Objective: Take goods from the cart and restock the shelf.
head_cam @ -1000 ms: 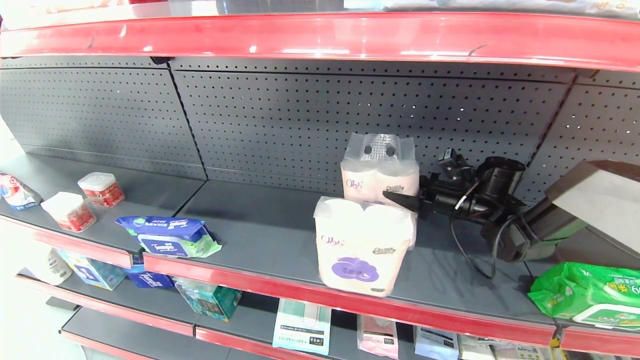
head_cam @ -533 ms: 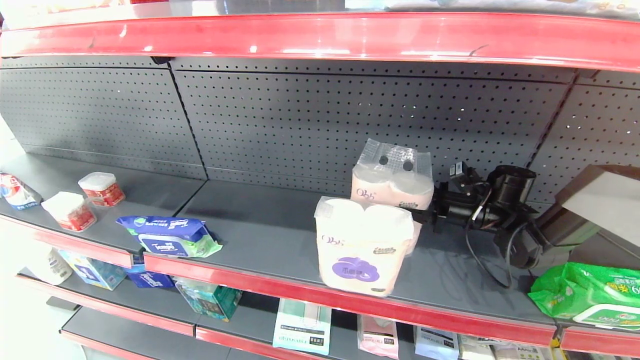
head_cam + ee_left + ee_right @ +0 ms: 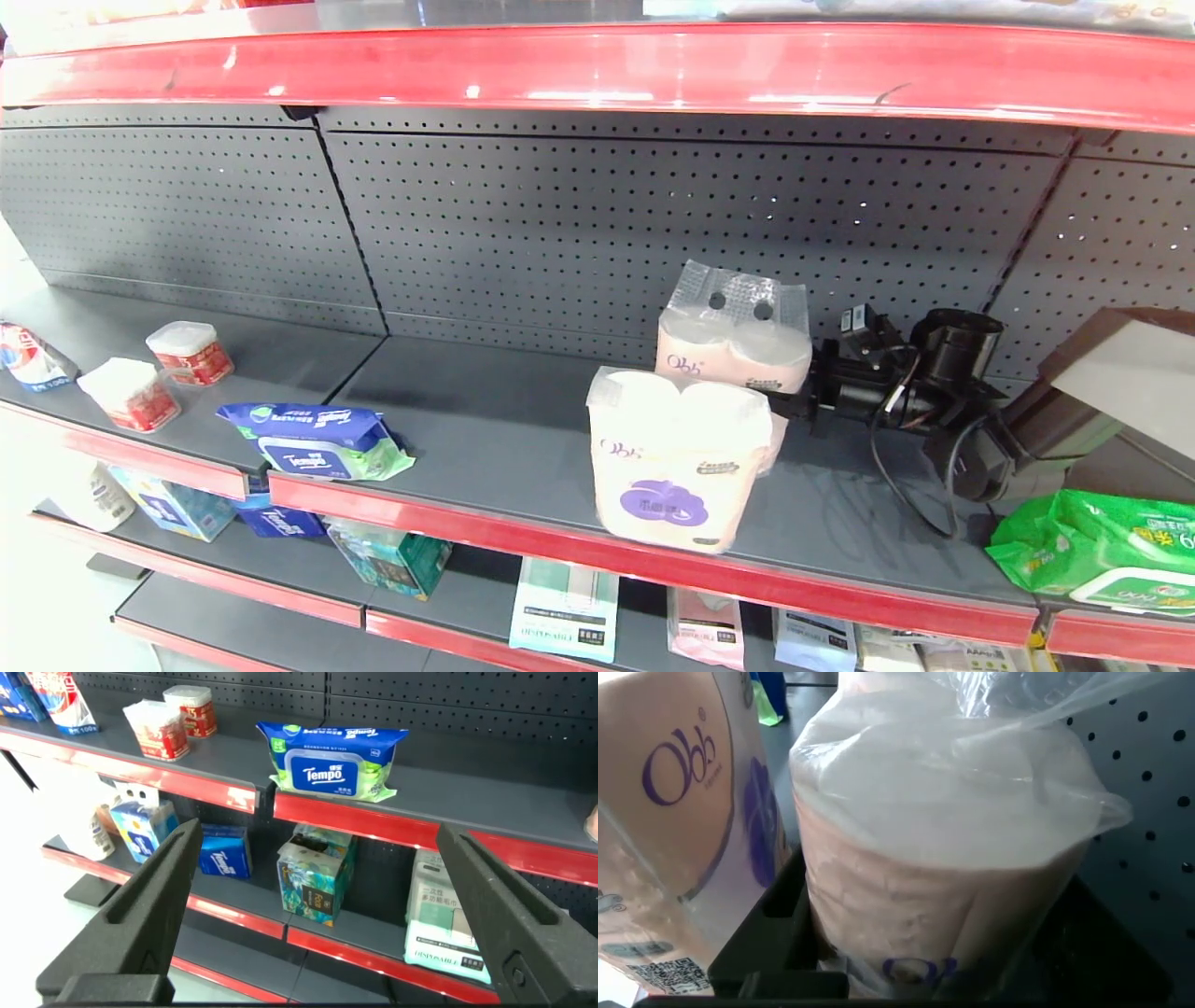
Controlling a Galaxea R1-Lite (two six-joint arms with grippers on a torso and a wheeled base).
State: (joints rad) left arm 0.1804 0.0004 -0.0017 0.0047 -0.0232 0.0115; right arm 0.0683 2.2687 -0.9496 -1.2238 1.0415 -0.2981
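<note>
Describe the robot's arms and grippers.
Left gripper: two black, wedge-shaped fingers with flat faces. Right gripper: black, on a black wrist with a round drum joint and a looping black cable; the arm link behind is boxy and grey.

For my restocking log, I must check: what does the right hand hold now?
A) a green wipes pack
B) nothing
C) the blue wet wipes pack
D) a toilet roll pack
D: the right hand is shut around the rear toilet roll pack, behind the front toilet roll pack.
</note>
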